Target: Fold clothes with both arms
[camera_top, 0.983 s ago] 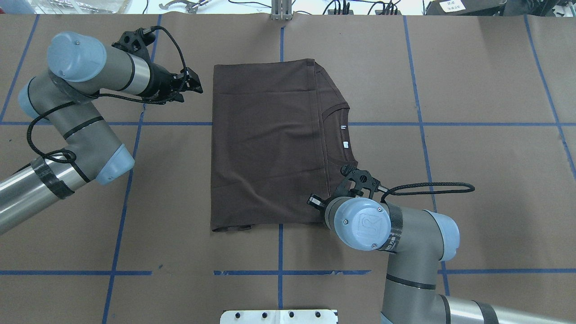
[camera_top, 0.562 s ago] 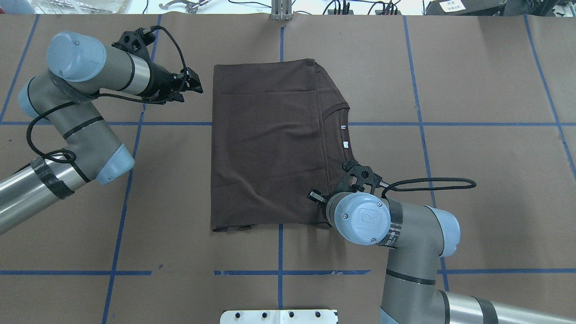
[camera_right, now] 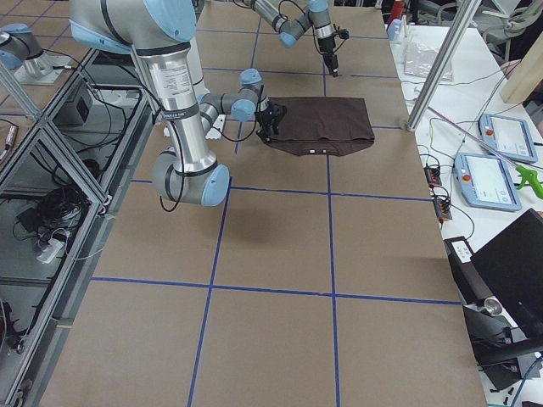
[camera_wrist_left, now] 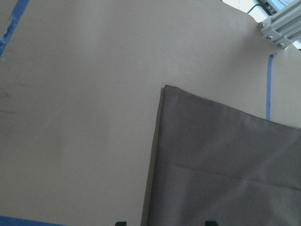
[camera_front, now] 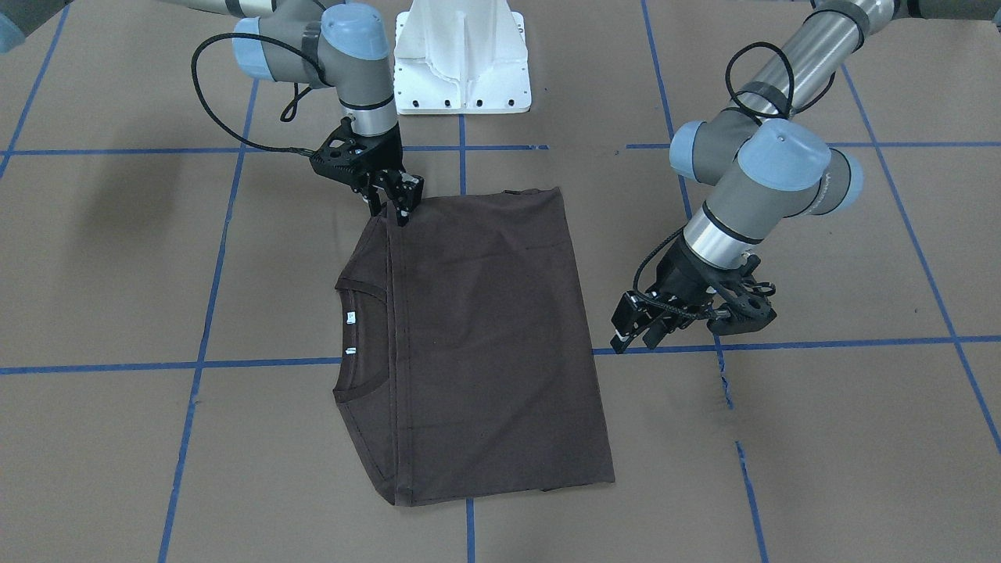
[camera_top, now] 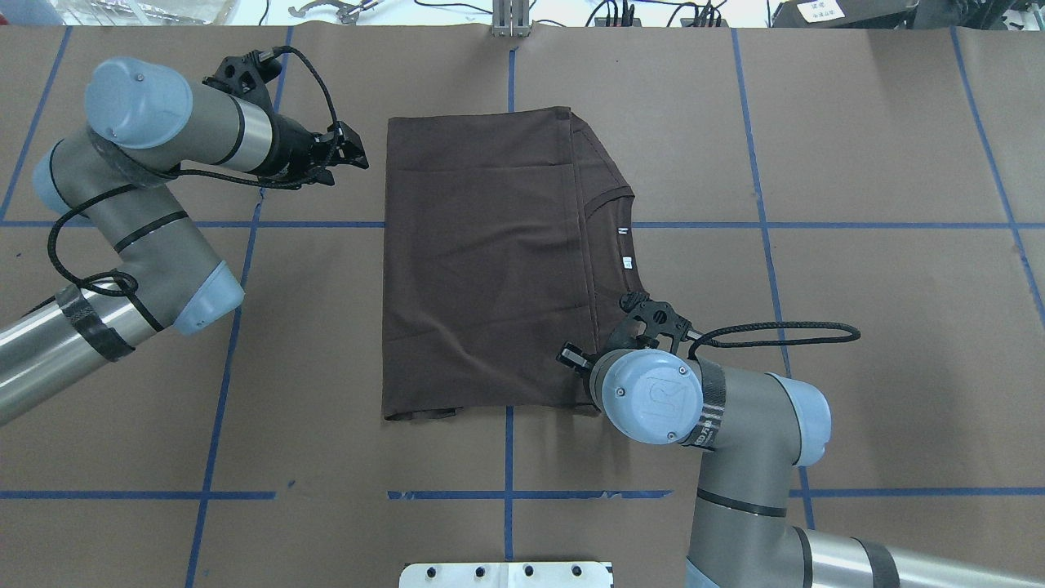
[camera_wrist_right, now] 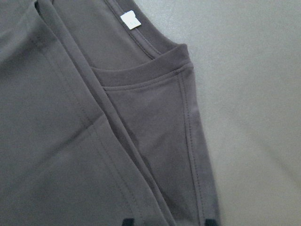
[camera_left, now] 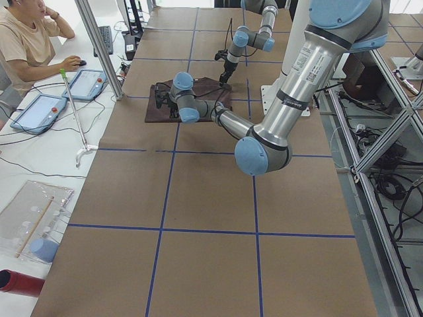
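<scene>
T-shirt (camera_top: 482, 269), dark brown, lies flat at the middle of the surface (camera_top: 857, 343), folded to a rough rectangle; directions below taken from the overhead view, near = robot side. Long edges run near to far; collar (camera_wrist_right: 160, 70) sits on the right side, opening to the right. Two white tags show inside the neck: far label (camera_top: 622, 230) and near label (camera_top: 627, 262). A folded layer covers the body up to a straight line just left of the collar.

Right end effector (camera_front: 395, 207): low over the near-right corner of the T-shirt, at the shoulder beside the collar. Its wrist view shows the fingertips (camera_wrist_right: 128, 221) apart, with the shoulder seam between them; contact with the cloth cannot be told.

Left end effector (camera_top: 351, 151): fingers apart, clear of the cloth, just left of the far-left corner; its wrist view shows that corner lying flat.

Right arm (camera_top: 735, 425) enters from the near right; left arm (camera_top: 147, 220) enters from the left.

Surface is brown, gridded with blue tape lines (camera_top: 816, 224); white pedestal base (camera_front: 461, 55) at the near edge, centre.
</scene>
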